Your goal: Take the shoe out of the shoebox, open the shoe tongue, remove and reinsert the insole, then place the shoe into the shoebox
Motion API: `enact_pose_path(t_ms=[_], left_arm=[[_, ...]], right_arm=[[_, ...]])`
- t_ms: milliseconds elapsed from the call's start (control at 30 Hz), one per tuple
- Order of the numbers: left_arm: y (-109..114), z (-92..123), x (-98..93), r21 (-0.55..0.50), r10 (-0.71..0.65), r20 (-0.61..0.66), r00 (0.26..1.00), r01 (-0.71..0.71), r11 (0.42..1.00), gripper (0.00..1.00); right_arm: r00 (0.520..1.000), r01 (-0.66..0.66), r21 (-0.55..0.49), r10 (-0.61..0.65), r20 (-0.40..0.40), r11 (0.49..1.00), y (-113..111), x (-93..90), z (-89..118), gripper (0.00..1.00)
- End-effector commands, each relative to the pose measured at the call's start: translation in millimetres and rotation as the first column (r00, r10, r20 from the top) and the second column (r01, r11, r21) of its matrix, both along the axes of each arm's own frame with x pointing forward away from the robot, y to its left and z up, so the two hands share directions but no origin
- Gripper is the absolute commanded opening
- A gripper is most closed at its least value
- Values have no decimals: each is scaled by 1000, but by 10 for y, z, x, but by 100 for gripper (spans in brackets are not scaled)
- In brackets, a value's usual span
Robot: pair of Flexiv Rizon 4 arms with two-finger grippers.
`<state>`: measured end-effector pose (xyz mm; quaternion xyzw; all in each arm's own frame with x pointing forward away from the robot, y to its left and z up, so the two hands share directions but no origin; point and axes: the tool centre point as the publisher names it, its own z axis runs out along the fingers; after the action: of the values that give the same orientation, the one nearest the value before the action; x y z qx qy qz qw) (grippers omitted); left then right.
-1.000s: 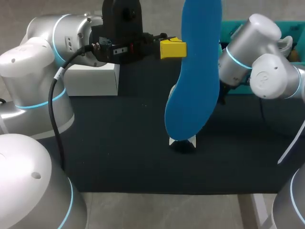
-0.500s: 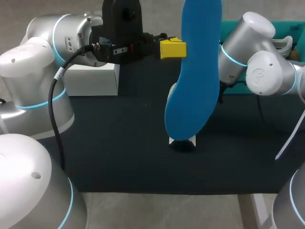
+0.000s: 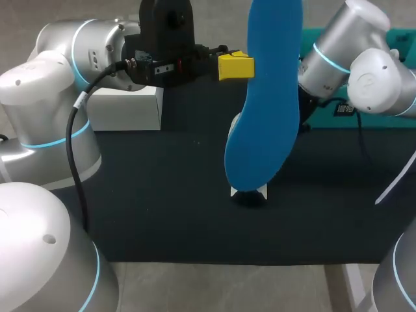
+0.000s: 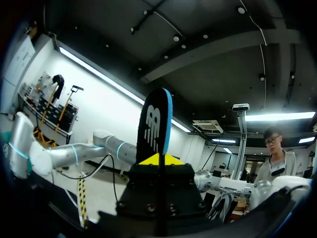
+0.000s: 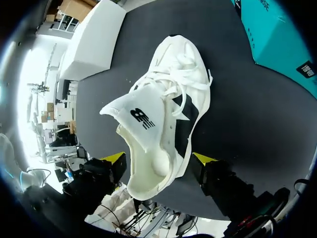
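black mat (image 3: pixel 162 195) beneath white shoe (image 5: pixel 168 114); left gripper (image 4: pixel 158 159) clamps blue insole (image 3: pixel 266 97), right gripper (image 5: pixel 158 161) spread apart.

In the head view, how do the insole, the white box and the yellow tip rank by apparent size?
1. the insole, though it is held up nearer the camera, which flatters it.
2. the white box, partly hidden.
3. the yellow tip, plainly smallest.

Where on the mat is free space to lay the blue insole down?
Two bare patches of the black mat: one in front of the white box, between the left arm and the shoe; one right of the shoe, in front of the teal shoebox. Crowded: around the shoe, under the raised insole, by the right arm.
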<state>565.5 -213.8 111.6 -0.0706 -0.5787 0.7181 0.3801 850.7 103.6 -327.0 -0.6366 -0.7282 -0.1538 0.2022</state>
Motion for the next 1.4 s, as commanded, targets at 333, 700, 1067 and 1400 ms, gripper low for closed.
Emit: enact_pose_path(t_ms=[333,700,1067,1400], left_arm=[[-3,-2,0,-1,-1,0,1000,1,1000,0],[-3,-2,0,-1,-1,0,1000,1,1000,0],[-3,-2,0,-1,-1,0,1000,1,1000,0],[-3,-2,0,-1,-1,0,1000,1,1000,0]], right_arm=[[975,-179,-248,205,86,952,-163,-4,575,100],[979,-154,-211,177,97,965,-157,-25,646,100],[970,21,202,-69,233,979,-295,-479,1673,100],[947,155,499,-272,171,853,-502,-749,2133,100]])
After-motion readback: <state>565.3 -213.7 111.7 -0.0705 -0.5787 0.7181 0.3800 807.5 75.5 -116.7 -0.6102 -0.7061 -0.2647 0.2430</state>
